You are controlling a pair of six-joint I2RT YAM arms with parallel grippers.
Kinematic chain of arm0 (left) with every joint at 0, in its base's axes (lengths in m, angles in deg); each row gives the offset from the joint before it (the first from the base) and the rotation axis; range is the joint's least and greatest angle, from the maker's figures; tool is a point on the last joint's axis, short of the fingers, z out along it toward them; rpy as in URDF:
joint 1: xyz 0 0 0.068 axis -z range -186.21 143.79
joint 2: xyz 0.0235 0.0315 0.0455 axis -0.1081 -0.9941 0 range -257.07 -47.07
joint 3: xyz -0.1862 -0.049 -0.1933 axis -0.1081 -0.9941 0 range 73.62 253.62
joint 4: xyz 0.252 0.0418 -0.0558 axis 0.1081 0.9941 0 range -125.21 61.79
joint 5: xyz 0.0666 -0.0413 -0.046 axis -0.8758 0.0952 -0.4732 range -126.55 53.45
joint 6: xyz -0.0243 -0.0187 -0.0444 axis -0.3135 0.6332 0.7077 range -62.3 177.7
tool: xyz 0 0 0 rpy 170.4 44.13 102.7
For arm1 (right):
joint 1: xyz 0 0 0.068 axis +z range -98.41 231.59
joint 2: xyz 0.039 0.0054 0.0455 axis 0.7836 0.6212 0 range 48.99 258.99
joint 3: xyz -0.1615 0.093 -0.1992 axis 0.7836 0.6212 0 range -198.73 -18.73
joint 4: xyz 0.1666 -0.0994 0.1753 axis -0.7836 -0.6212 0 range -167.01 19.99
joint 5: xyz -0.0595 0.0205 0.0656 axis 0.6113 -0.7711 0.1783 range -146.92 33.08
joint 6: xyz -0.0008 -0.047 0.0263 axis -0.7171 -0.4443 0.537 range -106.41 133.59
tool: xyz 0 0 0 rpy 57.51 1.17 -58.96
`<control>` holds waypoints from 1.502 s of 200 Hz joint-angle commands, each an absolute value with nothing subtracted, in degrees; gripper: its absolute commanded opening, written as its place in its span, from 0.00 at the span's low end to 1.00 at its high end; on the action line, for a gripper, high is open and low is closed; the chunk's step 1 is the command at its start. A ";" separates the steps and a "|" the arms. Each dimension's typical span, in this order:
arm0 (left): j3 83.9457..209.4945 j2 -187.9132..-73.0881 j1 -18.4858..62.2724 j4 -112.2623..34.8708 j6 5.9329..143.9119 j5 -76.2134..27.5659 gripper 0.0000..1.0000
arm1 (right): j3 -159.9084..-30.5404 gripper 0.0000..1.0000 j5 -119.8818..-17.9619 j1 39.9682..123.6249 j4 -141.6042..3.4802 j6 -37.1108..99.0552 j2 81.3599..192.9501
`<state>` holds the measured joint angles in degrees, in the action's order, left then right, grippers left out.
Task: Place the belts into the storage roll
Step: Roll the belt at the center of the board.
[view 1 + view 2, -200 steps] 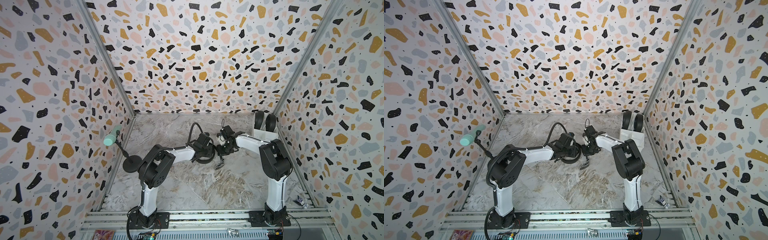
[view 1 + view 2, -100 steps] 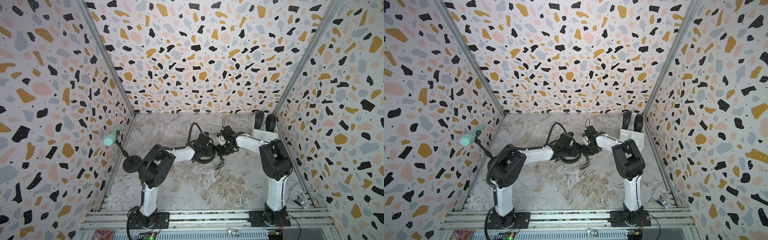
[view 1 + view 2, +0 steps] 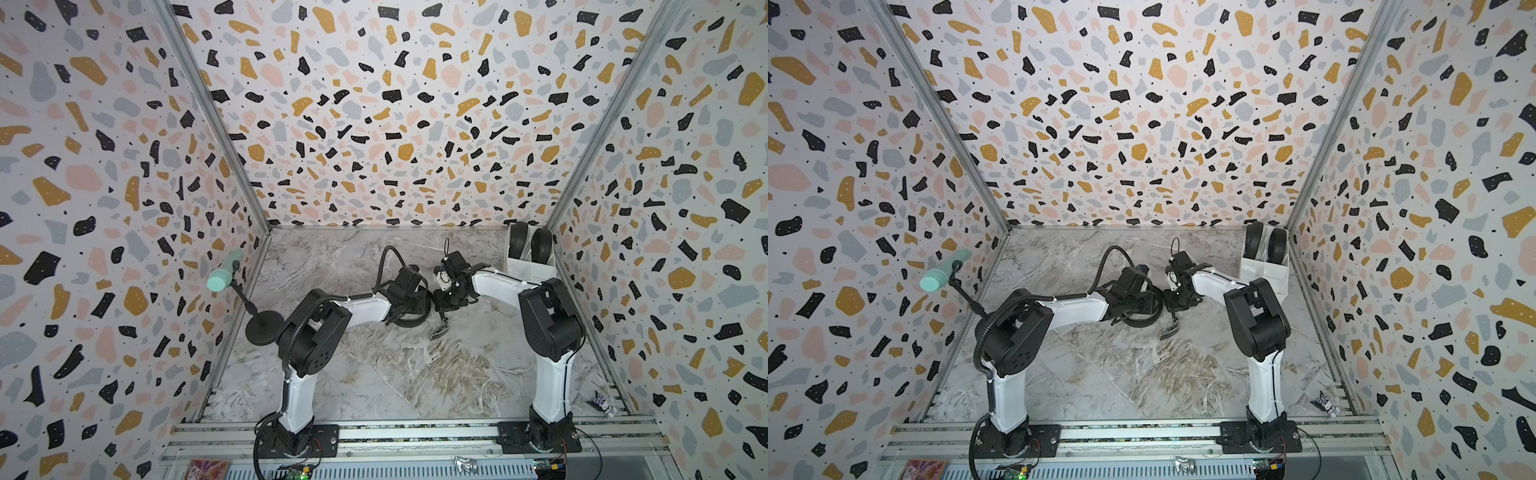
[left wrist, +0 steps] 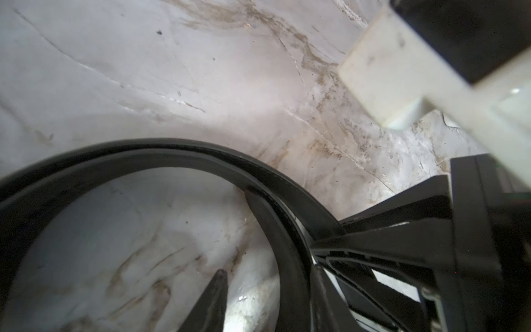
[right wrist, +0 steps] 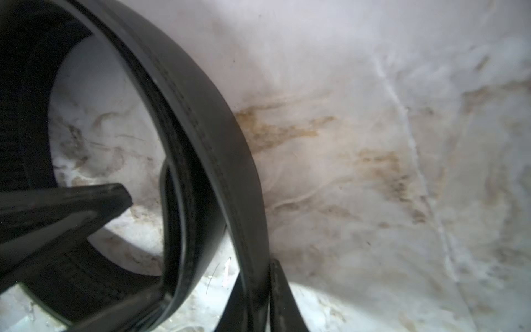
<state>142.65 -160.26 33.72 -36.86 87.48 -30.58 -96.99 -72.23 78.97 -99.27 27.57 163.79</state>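
Right claw (image 5: 255, 290) pinches belt (image 5: 218, 138); arm (image 3: 498, 286) stretched low.

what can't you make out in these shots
- Free cells in the storage roll: both top views, too small, two rolled belts stand in the way.
- Buckle of the loose belt: top views, too small; outside both wrist views.
- Pale block: left wrist, blurred.
- Small object by the front rail: top views, too small.
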 commanded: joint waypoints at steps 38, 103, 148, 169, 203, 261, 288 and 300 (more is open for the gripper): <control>140.46 -160.92 34.13 -36.16 88.36 -32.73 0.35 | -96.13 0.14 -71.91 78.69 -100.11 27.30 162.69; 141.15 -163.06 34.99 -34.11 88.54 -31.90 0.24 | -96.08 0.14 -72.22 78.75 -99.98 27.39 162.58; 141.88 -164.20 35.54 -32.77 90.53 -32.95 0.08 | -94.69 0.13 -72.31 79.01 -99.72 27.77 161.30; 143.11 -165.07 35.63 -31.14 91.40 -32.95 0.02 | -94.32 0.13 -72.50 79.45 -99.63 27.94 160.80; 143.24 -164.68 35.63 -30.29 92.92 -34.41 0.00 | -93.73 0.13 -72.66 80.28 -99.26 28.54 160.10; 142.18 -164.18 34.21 -37.51 96.94 -38.60 0.00 | -88.65 0.09 -73.60 81.43 -97.53 30.08 156.29; 142.68 -165.64 32.76 -42.30 99.55 -40.05 0.00 | -84.21 0.08 -75.01 81.89 -95.68 31.62 153.16; 143.32 -166.47 32.25 -43.95 100.53 -40.67 0.00 | -82.15 0.07 -76.01 82.39 -94.66 32.55 151.61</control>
